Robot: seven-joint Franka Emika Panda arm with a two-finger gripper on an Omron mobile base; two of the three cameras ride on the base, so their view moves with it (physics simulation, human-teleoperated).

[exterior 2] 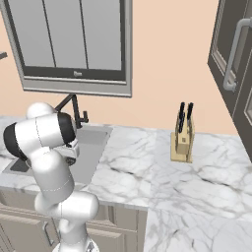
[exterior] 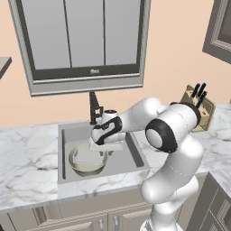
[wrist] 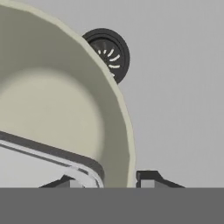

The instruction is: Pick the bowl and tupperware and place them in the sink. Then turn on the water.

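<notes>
Bowl and tupperware in the sink, gripper low above them.

The bowl sits on the sink floor, partly covering the black drain; the tupperware lies tilted inside it, one rounded corner near the rim. The white arm folds forward from its elbow, wrist turned down over the basin just in front of the black faucet. Its fingertips straddle the bowl's rim with nothing clamped, jaws parted. A knife block stands well apart on the marble counter.

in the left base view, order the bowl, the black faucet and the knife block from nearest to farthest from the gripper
1. The bowl, in the sink, right under the gripper.
2. The black faucet, at the sink's back edge.
3. The knife block, far right on the counter.
</notes>
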